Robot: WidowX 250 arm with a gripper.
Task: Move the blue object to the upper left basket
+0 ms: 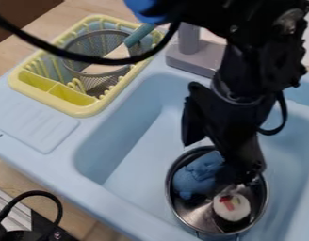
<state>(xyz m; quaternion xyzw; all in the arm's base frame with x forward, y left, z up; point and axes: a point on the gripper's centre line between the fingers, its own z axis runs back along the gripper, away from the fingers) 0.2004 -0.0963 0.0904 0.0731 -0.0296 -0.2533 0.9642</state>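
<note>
The grasp seems in hand: the end effector (220, 160), fingers spread, hangs over the metal pot (188, 209), where the blue toy (194, 177) lies, near the sink's (119, 209) lower edge. Next: lower, straddle it, close, lift toward the upper-left yellow basket (75, 109).

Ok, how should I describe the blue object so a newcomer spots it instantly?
Find the pale sink, then the round metal pot in its basin. Inside, toward the yellow basket, lies the lumpy blue object. Its colour separates it from the white, red-marked round piece beside it.
</note>
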